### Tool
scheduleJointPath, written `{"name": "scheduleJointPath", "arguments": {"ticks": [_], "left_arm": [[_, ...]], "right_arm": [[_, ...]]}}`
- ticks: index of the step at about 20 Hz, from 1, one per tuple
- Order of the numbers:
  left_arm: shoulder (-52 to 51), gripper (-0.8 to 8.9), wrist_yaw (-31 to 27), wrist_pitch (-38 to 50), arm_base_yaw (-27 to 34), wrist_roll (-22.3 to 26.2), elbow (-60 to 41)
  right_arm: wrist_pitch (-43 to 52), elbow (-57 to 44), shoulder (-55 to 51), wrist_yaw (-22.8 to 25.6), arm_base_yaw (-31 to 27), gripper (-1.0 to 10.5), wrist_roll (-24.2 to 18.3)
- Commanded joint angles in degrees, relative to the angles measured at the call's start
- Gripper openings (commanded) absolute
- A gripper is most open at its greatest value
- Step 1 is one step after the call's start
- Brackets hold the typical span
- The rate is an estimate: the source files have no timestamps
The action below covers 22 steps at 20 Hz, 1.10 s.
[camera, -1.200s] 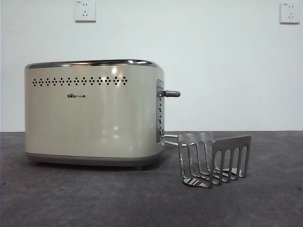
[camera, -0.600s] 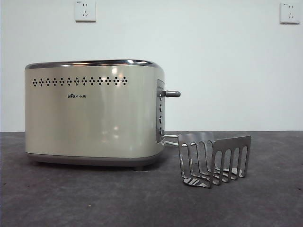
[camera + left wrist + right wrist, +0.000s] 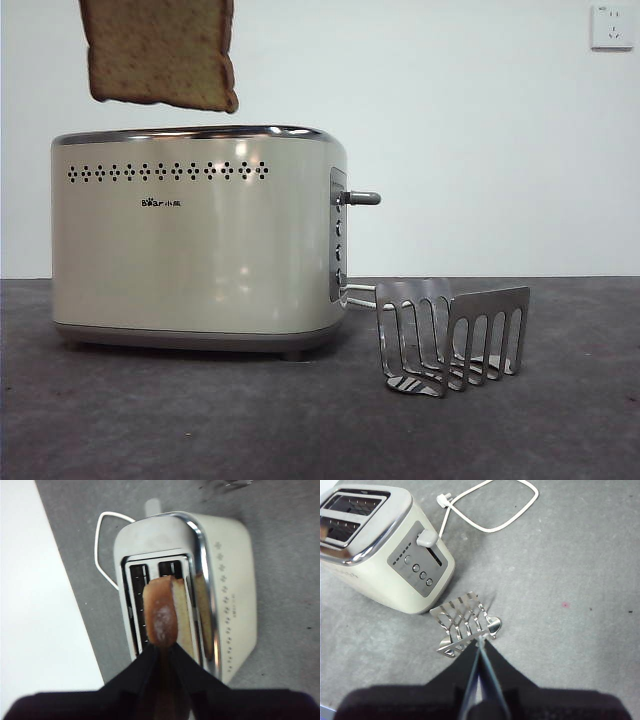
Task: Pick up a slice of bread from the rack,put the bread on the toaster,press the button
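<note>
The slice of bread [image 3: 160,55] hangs from the top edge of the front view, its lower edge a little above the left part of the toaster [image 3: 195,235]. In the left wrist view my left gripper [image 3: 161,649] is shut on the slice of bread [image 3: 161,614], edge-on over the slots of the toaster [image 3: 150,545]. The button [image 3: 363,198] sticks out of the side panel, in its upper position. The rack [image 3: 455,335] stands without bread, right of the toaster. My right gripper [image 3: 480,644] is shut, high over the rack [image 3: 467,622], holding nothing.
A white power cord [image 3: 490,510] with its plug lies looped on the grey table behind the toaster [image 3: 375,545]. The button [image 3: 426,538] and a column of small round buttons [image 3: 417,571] face the rack. A white wall with a socket [image 3: 611,27] stands behind.
The slice of bread has come down into the front view at the top left, over the toaster, and now covers the left wall socket. Toaster, button and rack have not moved.
</note>
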Motion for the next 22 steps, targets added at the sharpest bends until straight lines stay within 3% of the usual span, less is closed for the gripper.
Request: {"name": "scheduleJointPath", "arguments": {"ticks": [1, 5, 22], "left_arm": [[0.9, -0.09, 0.5, 2.0, 1.3, 0.8, -0.1], [2.8, -0.09, 5.5, 2.2, 3.8, -0.1, -0.1], [11.5, -0.09, 7.3, 5.3, 6.9, 0.6, -0.1]], "right_arm": [[0.4, 0.3, -0.1, 0.1, 0.0, 0.0, -1.2], [0.3, 0.3, -0.1, 0.1, 0.0, 0.0, -2.6], [1.3, 0.3, 3.6, 0.9, 0.0, 0.0, -4.1]]}}
